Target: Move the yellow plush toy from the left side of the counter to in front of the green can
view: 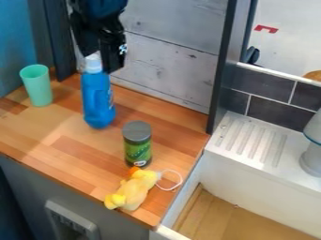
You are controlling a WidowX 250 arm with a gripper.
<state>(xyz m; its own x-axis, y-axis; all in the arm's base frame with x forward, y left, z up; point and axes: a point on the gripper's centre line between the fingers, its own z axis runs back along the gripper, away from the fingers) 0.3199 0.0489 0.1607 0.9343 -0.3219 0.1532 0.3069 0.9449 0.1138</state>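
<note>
The black gripper (100, 59) hangs down at the upper left, right at the white cap of a blue bottle (98, 104). The bottle is close to upright, with its cap overlapping the gripper's lower end; whether it is held cannot be made out. To the left of the bottle stands a mint-green cup (37, 86). A jar with a grey lid and green label (137, 145) stands upright to the bottle's lower right. In front of the jar, a yellow plush toy (133, 190) with a white loop lies near the counter's front edge.
The wooden counter (69, 147) ends at the right beside a white sink unit (263, 176) with a ridged drainboard (254, 140). A grey-white object (312, 157) stands at the right edge. Behind the counter rise a pale plank wall (166, 68) and a dark post (227, 65).
</note>
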